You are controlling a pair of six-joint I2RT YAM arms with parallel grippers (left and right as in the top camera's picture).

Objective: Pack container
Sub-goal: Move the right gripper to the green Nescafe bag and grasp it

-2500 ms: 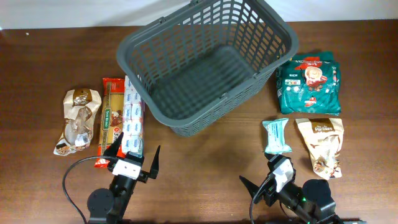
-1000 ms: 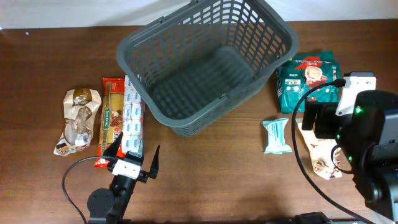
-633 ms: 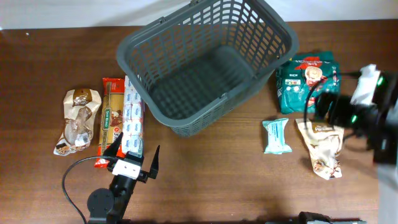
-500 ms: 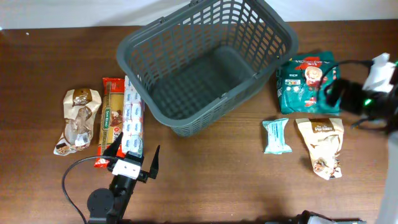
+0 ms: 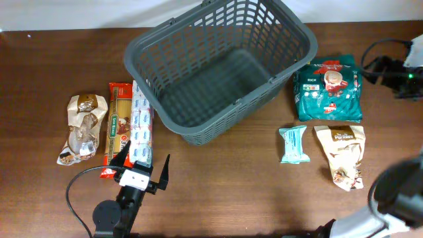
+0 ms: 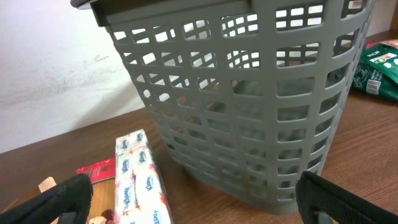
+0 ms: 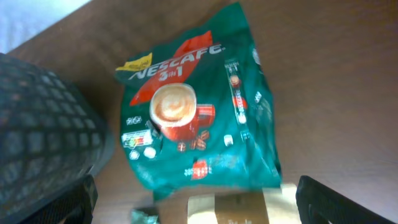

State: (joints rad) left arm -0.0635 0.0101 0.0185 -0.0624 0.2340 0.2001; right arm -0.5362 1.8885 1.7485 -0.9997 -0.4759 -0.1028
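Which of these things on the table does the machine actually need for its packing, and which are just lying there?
For the job: grey basket, and likely to go in it: green Nescafe bag, teal bar, beige pouch, spaghetti packet, tissue pack, brown snack bag.
Just lying about: nothing.
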